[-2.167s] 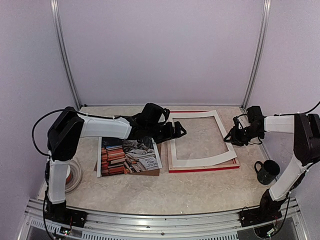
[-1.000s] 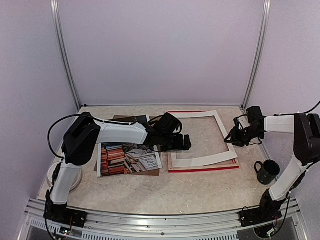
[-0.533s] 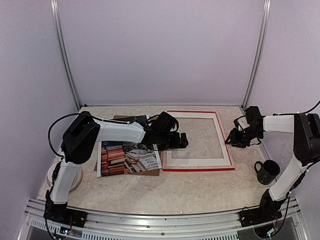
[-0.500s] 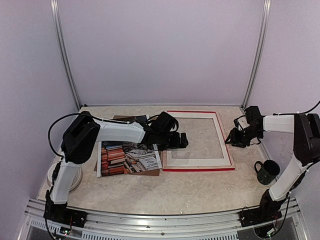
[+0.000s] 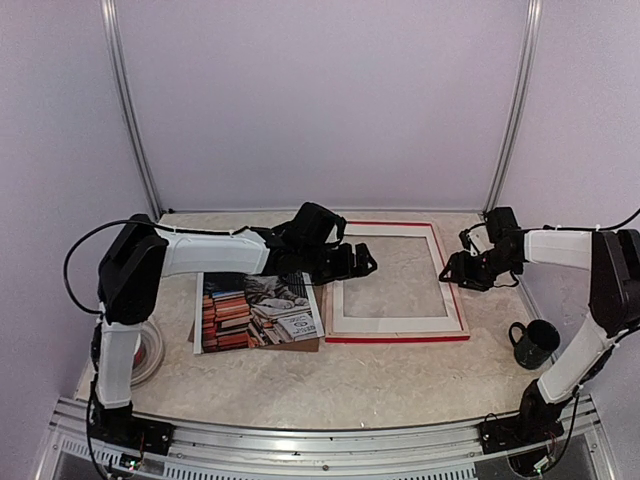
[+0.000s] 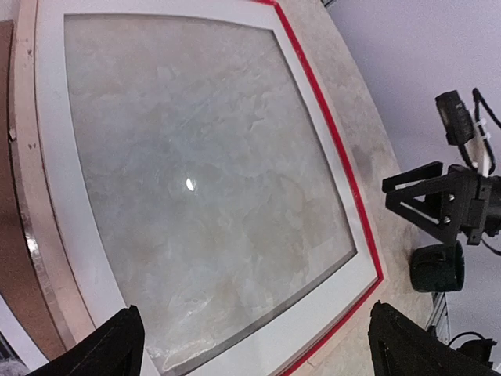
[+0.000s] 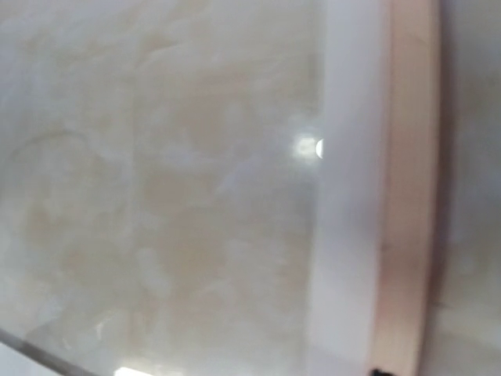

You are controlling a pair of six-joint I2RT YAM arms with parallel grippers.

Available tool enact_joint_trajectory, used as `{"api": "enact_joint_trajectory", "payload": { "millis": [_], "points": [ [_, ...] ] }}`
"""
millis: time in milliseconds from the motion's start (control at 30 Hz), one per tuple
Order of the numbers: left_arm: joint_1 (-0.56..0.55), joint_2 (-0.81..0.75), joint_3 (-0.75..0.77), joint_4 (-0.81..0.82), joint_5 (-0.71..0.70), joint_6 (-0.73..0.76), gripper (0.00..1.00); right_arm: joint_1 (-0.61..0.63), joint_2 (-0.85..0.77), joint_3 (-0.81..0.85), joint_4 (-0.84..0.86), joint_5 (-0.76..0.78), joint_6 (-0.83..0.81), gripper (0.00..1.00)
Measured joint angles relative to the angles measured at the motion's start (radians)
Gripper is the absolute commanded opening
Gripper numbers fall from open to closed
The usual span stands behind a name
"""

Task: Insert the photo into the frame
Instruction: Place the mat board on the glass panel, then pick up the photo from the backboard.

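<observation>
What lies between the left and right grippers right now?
The frame, lying flat with the white mat in it, spans the gap between the left gripper and right gripper; the top external view shows it.

This is a robot lab test cell, not anyone's home or office. Plain pale lilac panels (image 5: 320, 100) close in the back and both sides, held at the corners by bare aluminium uprights (image 5: 130, 110). The table (image 5: 330, 385) has a marble-pattern top and ends at the near edge in a slotted aluminium rail (image 5: 320, 435), where two white-and-black robot arms, the left arm (image 5: 200, 250) and the right arm (image 5: 570, 245), are bolted side by side. A loose black cable (image 5: 75, 265) loops off the left arm's shoulder. A dark mug (image 5: 535, 342) standing by the right arm is a domestic touch.
</observation>
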Motion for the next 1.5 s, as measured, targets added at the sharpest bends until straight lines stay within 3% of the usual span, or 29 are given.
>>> {"api": "enact_joint_trajectory", "payload": {
  "millis": [233,700,1100,1500],
  "points": [
    [0.060,-0.241,-0.097,0.003,-0.050,0.001,0.99,0.057,-0.058,0.001,0.013,-0.015,-0.005,0.74],
    [0.287,-0.571,-0.710,0.004,-0.078,-0.139,0.99,0.338,-0.002,0.171,0.078,-0.062,0.083,0.74],
    [0.363,-0.819,-0.858,0.008,-0.097,-0.205,0.99,0.607,0.259,0.409,0.097,-0.069,0.172,0.73],
    [0.386,-0.832,-0.938,0.026,-0.103,-0.227,0.99,0.734,0.581,0.824,-0.058,0.011,0.233,0.76]
  ]
}}
